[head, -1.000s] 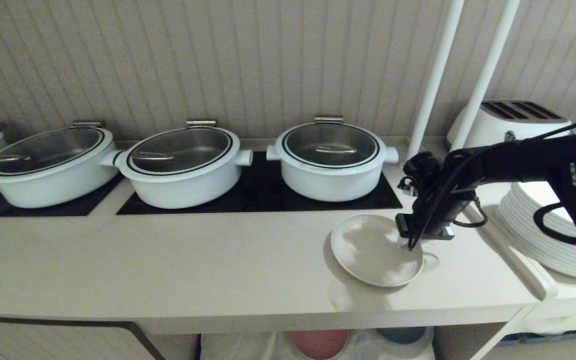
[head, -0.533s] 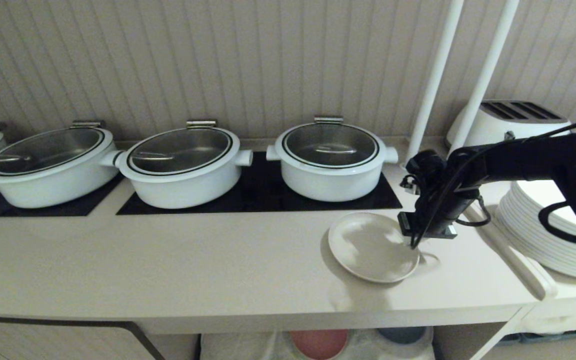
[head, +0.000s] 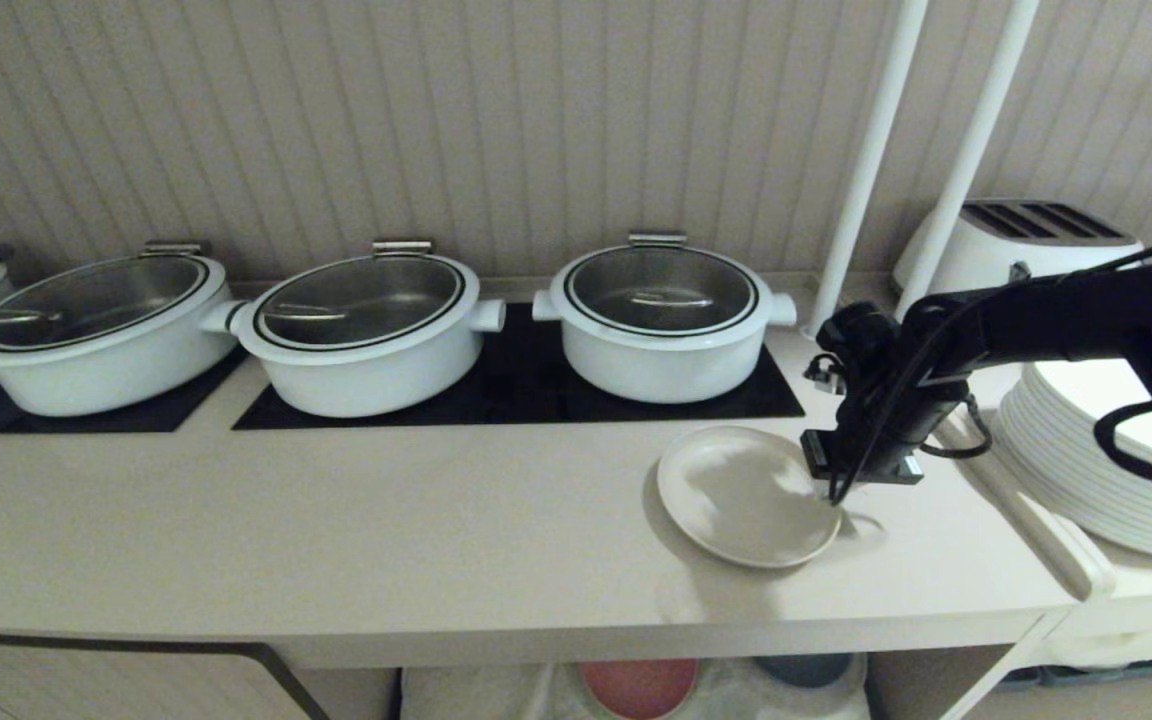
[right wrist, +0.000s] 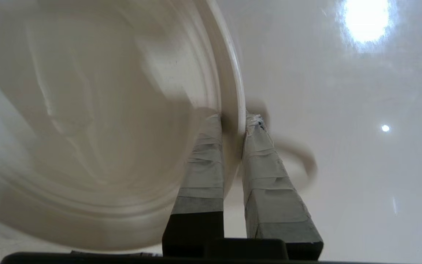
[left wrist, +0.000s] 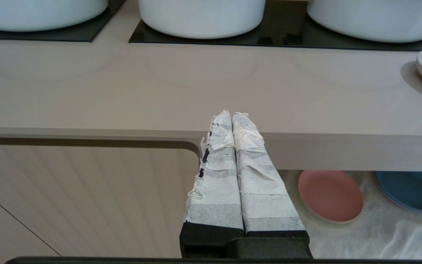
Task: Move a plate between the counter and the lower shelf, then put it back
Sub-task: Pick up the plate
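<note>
head view shows our right gripper (head: 833,493) now clenched on the right rim of the plate (head: 746,495), which has tipped slightly off the counter (head: 336,520), so lifting can begin.

We see our right arm (head: 1056,325) as matte black with looping black cables, and both grippers' fingers (left wrist: 229,172) wrapped in wrinkled whitish tape over black bases

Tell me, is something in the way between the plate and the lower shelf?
Nothing visible. The right gripper is shut on the plate rim near the counter front edge. The lower shelf opens below it. A pink plate and a blue plate lie there, with bare cloth around them.
</note>
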### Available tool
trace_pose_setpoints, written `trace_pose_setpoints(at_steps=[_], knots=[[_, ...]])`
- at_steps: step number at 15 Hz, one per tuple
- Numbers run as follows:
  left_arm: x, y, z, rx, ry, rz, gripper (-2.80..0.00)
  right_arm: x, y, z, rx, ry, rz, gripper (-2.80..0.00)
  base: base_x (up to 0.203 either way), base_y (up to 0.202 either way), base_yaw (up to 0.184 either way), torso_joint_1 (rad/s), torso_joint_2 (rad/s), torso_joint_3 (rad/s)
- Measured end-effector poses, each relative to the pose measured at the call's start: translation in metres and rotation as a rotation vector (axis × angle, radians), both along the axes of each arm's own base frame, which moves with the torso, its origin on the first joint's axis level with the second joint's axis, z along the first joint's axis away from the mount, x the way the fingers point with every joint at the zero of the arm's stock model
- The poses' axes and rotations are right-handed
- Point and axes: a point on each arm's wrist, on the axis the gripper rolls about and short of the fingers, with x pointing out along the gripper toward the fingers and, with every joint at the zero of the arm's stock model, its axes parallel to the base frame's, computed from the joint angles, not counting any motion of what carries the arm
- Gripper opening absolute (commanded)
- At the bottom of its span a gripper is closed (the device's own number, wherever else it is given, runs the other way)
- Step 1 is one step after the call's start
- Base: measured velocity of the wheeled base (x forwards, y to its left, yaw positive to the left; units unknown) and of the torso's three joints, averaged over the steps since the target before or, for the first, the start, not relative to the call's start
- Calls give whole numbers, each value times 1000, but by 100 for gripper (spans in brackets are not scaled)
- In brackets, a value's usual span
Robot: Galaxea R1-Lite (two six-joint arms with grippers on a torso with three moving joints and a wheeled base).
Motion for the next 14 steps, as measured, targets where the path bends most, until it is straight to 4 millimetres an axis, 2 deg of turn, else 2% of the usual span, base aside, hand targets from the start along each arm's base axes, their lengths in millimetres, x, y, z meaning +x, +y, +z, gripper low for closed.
trace_pose_setpoints(at_steps=[14], knots=[[0,0,0,0,0,0,-280,-38,-8,17,7,-32,0,-280,0,0,0,0,0,0]])
